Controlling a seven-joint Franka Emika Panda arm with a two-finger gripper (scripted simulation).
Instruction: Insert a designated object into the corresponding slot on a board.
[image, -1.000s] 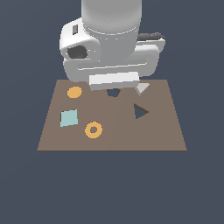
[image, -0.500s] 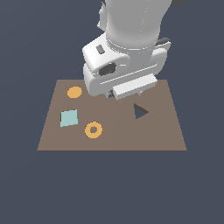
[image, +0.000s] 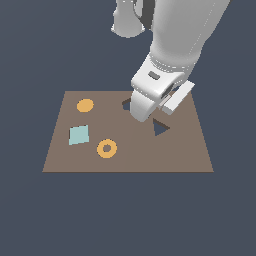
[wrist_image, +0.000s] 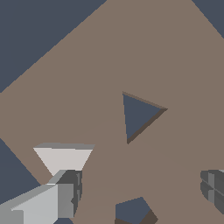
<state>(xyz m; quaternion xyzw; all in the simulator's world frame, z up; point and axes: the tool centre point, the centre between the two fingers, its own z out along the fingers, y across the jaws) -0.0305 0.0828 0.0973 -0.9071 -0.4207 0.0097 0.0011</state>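
Well then, from where I stand:
Claw: the gripper (wrist_image: 140, 192) hangs low over the board, its two fingers spread wide with nothing between them; one grey finger (wrist_image: 61, 199) shows at one edge of the wrist view, the other at the opposite edge.
Grey triangle: the light grey triangular piece (wrist_image: 63, 157) lies flat on the board, right against the tip of that finger and outside the gap between the fingers; in the exterior view the arm hides it.
Triangle hole: the dark navy triangular slot (image: 160, 128) sits open, near the piece but apart from it, with bare brown board between the two.
Pentagon hole: the dark pentagon-shaped hole (wrist_image: 131, 211) lies under the space between the fingers; in the exterior view it is half covered by the arm.
Board: the flat brown board (image: 130, 157) lies on a dark blue-grey ground.
Other shapes: toward the exterior view's left lie an orange disc (image: 85, 105), a pale teal square (image: 79, 135) and an orange ring (image: 106, 148), all well apart from the claw.
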